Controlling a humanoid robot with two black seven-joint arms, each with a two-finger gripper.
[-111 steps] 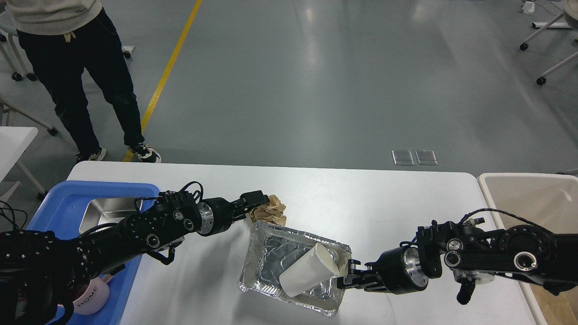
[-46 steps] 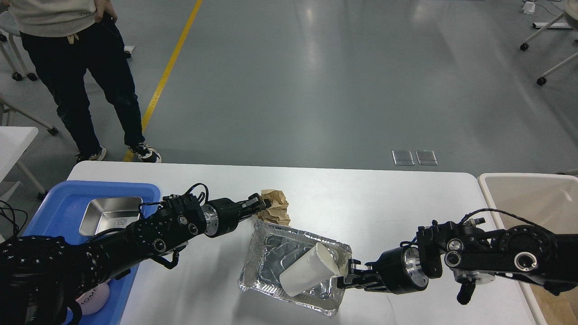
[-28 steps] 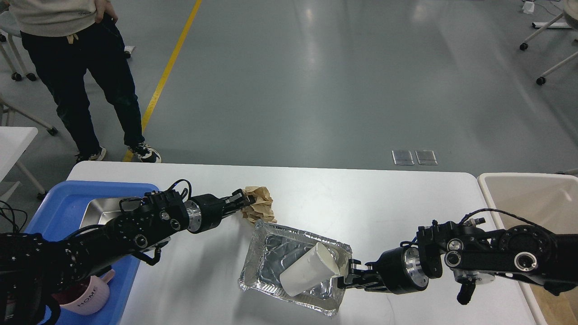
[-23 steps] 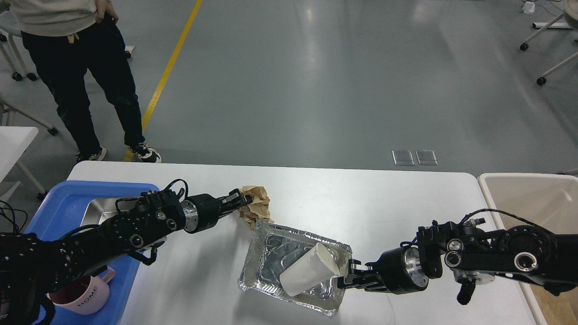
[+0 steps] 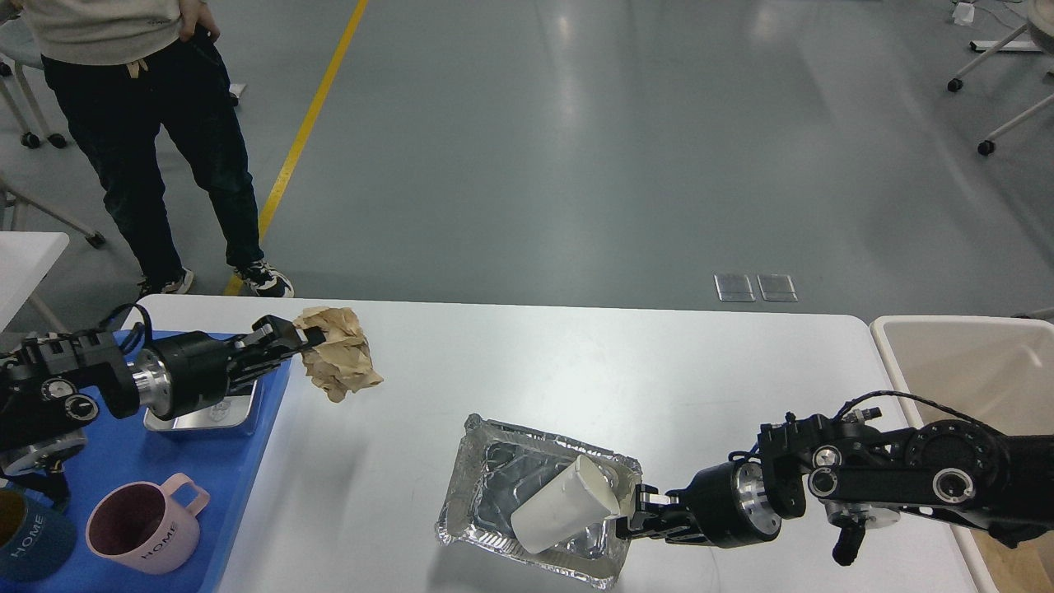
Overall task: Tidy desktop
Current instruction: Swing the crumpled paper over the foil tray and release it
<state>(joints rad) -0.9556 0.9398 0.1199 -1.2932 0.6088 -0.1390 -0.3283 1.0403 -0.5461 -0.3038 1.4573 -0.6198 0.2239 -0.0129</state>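
Observation:
The white desktop fills the lower half of the head view. My left gripper is shut on a crumpled brown paper ball and holds it above the desktop, near the blue tray's right edge. My right gripper is shut on the right rim of a foil tray near the front edge. A white paper cup lies on its side inside the foil tray.
A blue tray at the left holds a steel pan, a pink mug and a dark blue mug. A cream-white bin stands off the right end. A person stands beyond the far left corner.
My left gripper closed on the paper ball, lifted it from beside the foil tray and carried it left toward the blue tray. My right arm stayed at the foil tray's rim, dropping slightly.

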